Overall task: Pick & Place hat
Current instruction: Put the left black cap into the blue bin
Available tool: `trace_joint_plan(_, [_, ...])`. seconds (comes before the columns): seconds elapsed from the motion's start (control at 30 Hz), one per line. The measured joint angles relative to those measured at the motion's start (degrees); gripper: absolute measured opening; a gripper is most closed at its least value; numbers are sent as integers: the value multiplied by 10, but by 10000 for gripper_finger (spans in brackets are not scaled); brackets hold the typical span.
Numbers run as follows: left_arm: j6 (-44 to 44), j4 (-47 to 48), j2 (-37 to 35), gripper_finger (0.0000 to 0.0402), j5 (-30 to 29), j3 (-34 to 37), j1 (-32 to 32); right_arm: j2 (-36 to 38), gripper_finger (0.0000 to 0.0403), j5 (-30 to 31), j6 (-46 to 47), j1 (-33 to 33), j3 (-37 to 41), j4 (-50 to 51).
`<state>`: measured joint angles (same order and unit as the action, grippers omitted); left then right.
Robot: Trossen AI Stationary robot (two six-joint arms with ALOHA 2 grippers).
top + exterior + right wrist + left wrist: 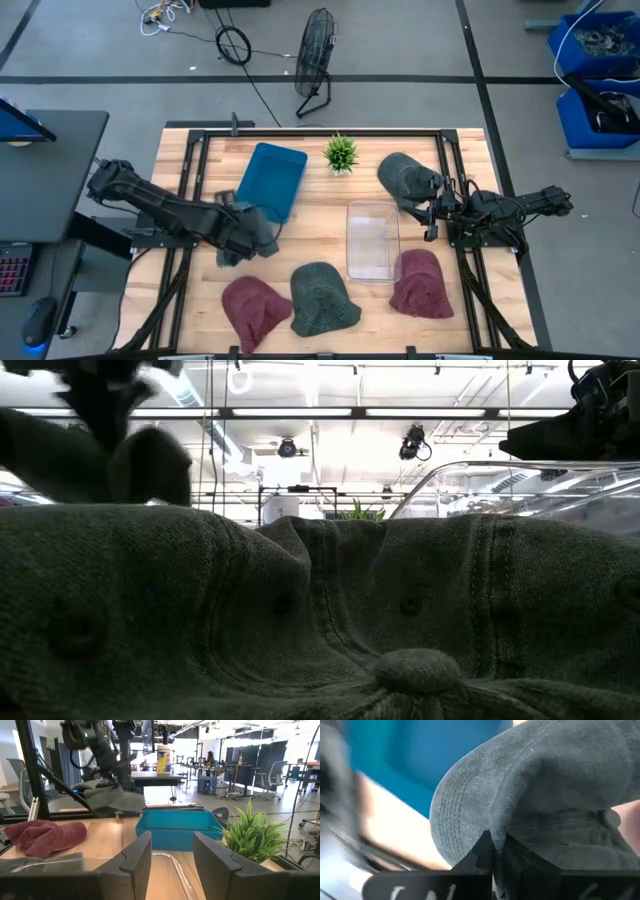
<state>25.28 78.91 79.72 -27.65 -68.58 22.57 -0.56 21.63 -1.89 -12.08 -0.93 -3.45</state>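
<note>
My left gripper (245, 232) is shut on a grey hat (255, 238) beside the near end of the blue bin (272, 180). The right wrist view shows this hat (112, 799) hanging under the left arm. My right gripper (432, 215) is open and holds nothing; its fingers (135, 857) point across the clear bin (372, 240) toward the blue bin (175, 827). A dark grey hat (405, 178) lies on the table just beyond it. Two maroon hats (255, 310) (422, 283) and a dark green-grey hat (322, 298) lie near the table's near edge. My left gripper pinches the grey hat between its two fingers where the stitched brim meets the crown (495, 837). The fingers come from above, pointing down. The hat hangs below them, lifted clear of the table, its brim (460, 815) curving off to one side.
A small potted plant (341, 152) stands at the far edge between the blue bin and the dark grey hat. The clear bin's rim (520, 475) rises behind the green-grey hat (320, 620) that fills the low view. Bare wood shows between the blue bin and the clear bin.
</note>
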Motion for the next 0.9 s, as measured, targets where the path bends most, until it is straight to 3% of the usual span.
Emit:
trace_joint_plan(0.17, [-257,-55,0,26,-143,-23,-49,0,148,0,0,0,0,0])
trace_joint_plan(0.47, [-477,-193,17,13,-149,-22,-262,0,148,0,-21,0,0,0])
trace_joint_plan(0.53, [-529,-226,26,13,-134,-23,-302,0,148,0,-46,0,0,0])
trace_joint_plan(0.73, [-647,-253,75,19,21,-22,-391,0,148,0,-111,0,0,0])
trace_joint_plan(0.9, [-701,-298,129,17,34,-22,-430,0,148,0,-135,0,0,0])
